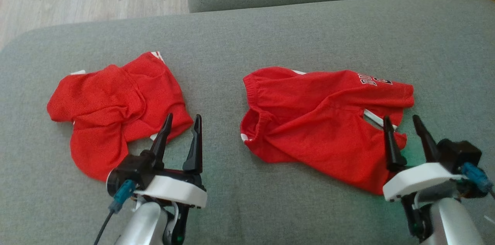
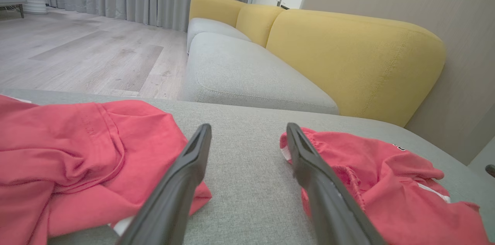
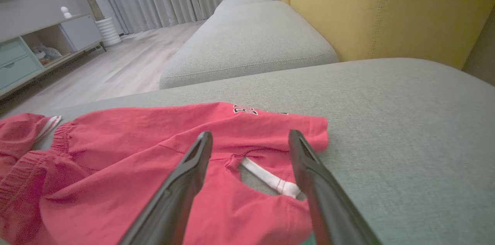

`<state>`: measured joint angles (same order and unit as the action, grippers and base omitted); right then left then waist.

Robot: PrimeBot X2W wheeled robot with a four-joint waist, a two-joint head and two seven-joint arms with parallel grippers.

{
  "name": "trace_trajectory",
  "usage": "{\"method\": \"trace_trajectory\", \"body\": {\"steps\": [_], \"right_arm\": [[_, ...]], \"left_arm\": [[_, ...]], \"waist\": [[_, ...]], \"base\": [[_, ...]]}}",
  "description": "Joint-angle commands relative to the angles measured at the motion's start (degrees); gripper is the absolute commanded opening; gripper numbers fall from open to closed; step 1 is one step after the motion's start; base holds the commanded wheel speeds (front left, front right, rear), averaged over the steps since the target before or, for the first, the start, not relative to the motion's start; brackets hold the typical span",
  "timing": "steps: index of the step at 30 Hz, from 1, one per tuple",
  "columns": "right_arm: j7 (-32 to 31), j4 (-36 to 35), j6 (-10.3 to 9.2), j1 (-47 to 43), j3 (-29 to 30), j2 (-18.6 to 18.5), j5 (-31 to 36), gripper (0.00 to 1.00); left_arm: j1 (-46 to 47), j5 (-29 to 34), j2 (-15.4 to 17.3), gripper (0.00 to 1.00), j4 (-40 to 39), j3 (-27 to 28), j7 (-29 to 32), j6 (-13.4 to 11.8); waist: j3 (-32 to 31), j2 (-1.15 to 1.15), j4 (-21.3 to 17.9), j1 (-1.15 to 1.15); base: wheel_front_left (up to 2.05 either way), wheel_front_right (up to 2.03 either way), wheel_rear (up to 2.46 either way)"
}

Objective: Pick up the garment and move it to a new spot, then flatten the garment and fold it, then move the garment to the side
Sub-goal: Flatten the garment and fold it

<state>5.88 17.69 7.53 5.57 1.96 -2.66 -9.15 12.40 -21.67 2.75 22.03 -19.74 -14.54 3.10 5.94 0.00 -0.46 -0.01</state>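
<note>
Crumpled red garment [image 1: 116, 109] toward left edge of grey sofa cushion [image 1: 270, 36]. Left gripper [image 1: 183, 116] spread wide, empty, at its near right edge. Red shorts [image 1: 321, 117] right of centre, lying loose. Right gripper [image 1: 401, 118] spread wide, empty, over shorts' near right corner.

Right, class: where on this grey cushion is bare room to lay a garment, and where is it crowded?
Free: the strip between left garment and right garment, and the far band of the cushion behind both. Crowded: the near edge, where left tool and right tool sit at the garments.
</note>
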Motion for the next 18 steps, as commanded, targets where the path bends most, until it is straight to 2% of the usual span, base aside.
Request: {"method": "trace_trajectory", "body": {"steps": [1, 5, 11, 18], "right_arm": [[-0.42, -2.53, -0.04, 2.92, -0.58, -0.22, 1.29, 1.00], [-2.41, -2.96, -0.04, 4.78, 1.57, -0.22, 5.22, 1.00], [-8.46, -1.30, -0.04, 9.03, 5.18, -0.58, 15.09, 1.00], [-16.44, 3.63, -0.04, 12.43, 3.55, -3.60, 22.55, 1.00]], "left_arm": [[1.50, 0.35, 0.13, 1.00, -1.79, 2.07, -0.46, 0.14], [1.91, 0.41, 0.13, 1.00, -1.84, 1.80, -0.46, 0.27], [2.98, 0.72, 0.13, 1.00, -1.66, 1.47, -0.46, 0.48], [3.92, 0.47, 0.13, 1.00, -1.43, 0.99, -0.46, 0.64]], "waist": [[0.26, 0.00, 0.08, 0.01], [1.09, 0.00, 0.42, 0.01], [3.06, 0.00, 1.70, 0.01], [4.84, 0.00, 3.67, 0.01]], "base": [[0.00, 0.00, 0.00], [0.00, 0.00, 0.00], [0.00, 0.00, 0.00], [0.00, 0.00, 0.00]]}}
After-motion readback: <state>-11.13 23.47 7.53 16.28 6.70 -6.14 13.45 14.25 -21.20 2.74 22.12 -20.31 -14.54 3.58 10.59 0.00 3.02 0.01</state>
